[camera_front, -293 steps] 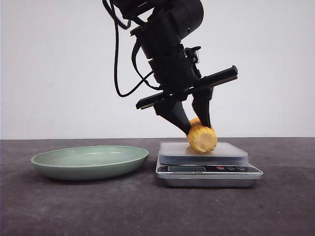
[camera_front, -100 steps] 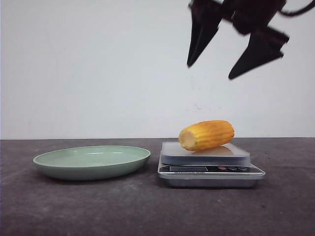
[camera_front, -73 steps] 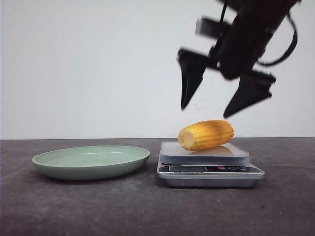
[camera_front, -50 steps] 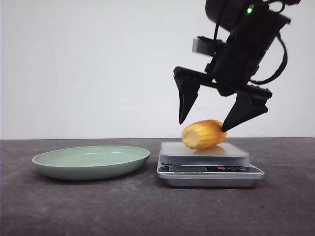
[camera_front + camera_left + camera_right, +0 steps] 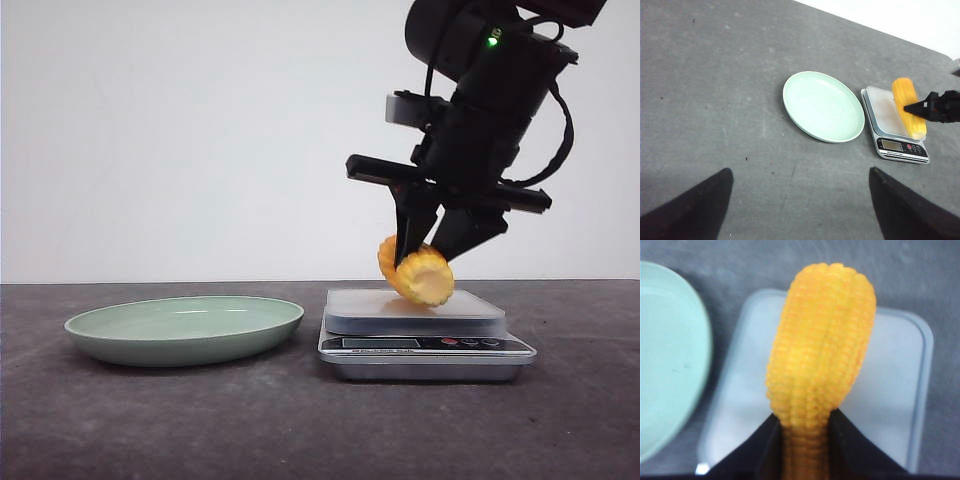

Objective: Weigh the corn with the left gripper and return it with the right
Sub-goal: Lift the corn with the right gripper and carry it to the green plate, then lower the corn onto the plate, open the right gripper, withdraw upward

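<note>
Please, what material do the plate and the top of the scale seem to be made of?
The plate looks like glazed ceramic or melamine: pale green, smooth, with soft highlights; I cannot tell which. The scale has a frosted, translucent platform, probably plastic or glass, over a shiny silvery body that looks like metal or metallic-coated plastic.

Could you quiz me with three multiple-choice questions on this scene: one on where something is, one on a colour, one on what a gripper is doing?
1. Where is the corn?
A. in the plate
B. over the scale
C. on the bare table

2. What colour is the plate?
A. pale green
B. red
C. black

3. What is the right gripper doing?
A. hanging open, far away
B. shut on the corn
C. pressing the scale's buttons

Answers: 1 B, the corn sits above the scale platform. 2 A, the front view shows a pale green dish. 3 B, the right wrist view shows both fingers against the cob.
</note>
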